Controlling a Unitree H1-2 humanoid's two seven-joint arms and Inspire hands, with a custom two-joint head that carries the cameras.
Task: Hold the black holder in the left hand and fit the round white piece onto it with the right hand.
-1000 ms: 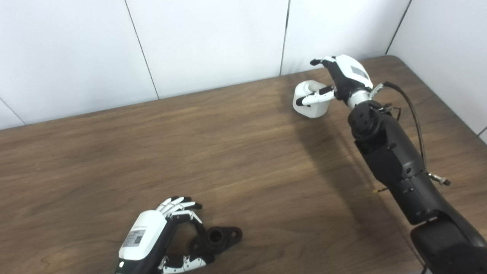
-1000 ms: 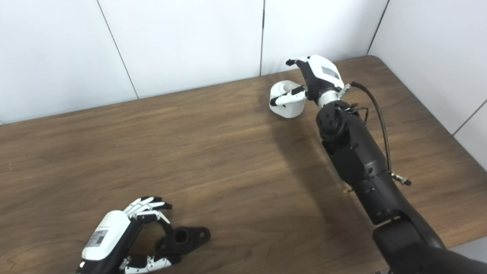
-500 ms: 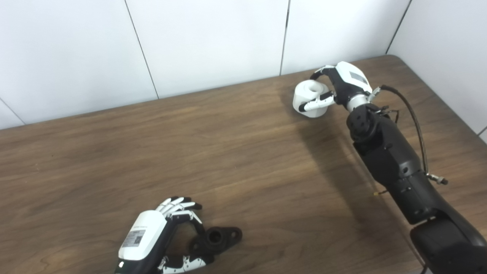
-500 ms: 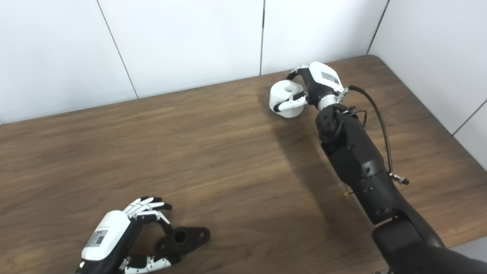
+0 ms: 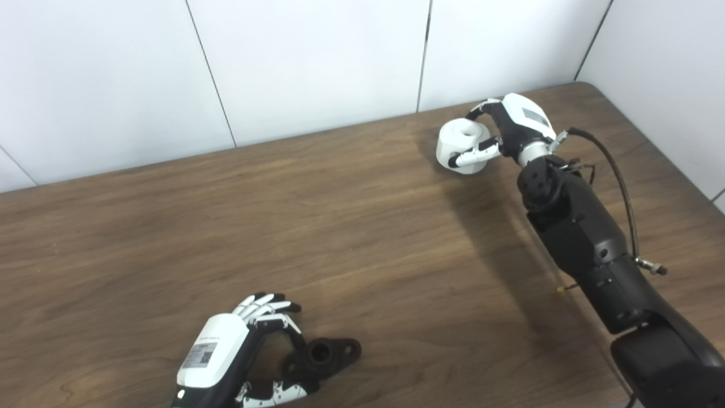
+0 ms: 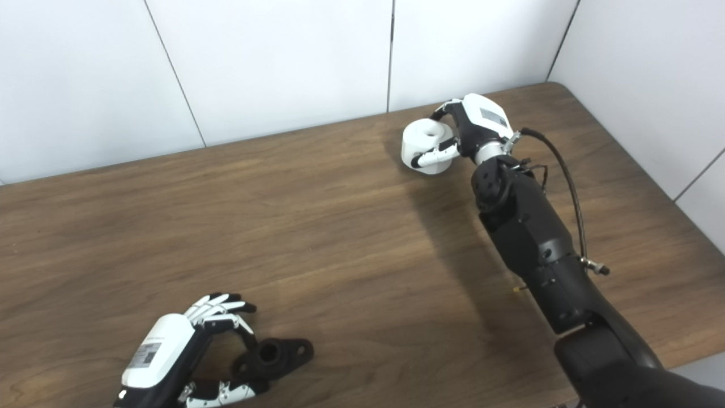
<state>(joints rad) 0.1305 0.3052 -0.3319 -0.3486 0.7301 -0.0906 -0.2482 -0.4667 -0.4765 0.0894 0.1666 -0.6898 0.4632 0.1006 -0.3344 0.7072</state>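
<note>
The black holder (image 5: 331, 352), a flat flanged part with a round bore, lies on the wooden table (image 5: 351, 238) near its front edge. My left hand (image 5: 218, 354) curls around the holder's left end, with a finger and the thumb closed against it. At the far right, the round white piece (image 5: 461, 141), a short cylinder with a hole in its top, sits by the back wall. My right hand (image 5: 510, 127) wraps it, thumb across the front and fingers over the far side. The piece is still on the table.
White wall panels (image 5: 317, 62) stand right behind the table's back edge, close to the right hand. The table's right corner (image 5: 589, 88) is rounded. A black cable (image 5: 617, 181) loops off the right forearm.
One second ago my right hand hung open beside the white piece; it has dropped and closed its fingers around it. My left hand and the holder have not moved.
</note>
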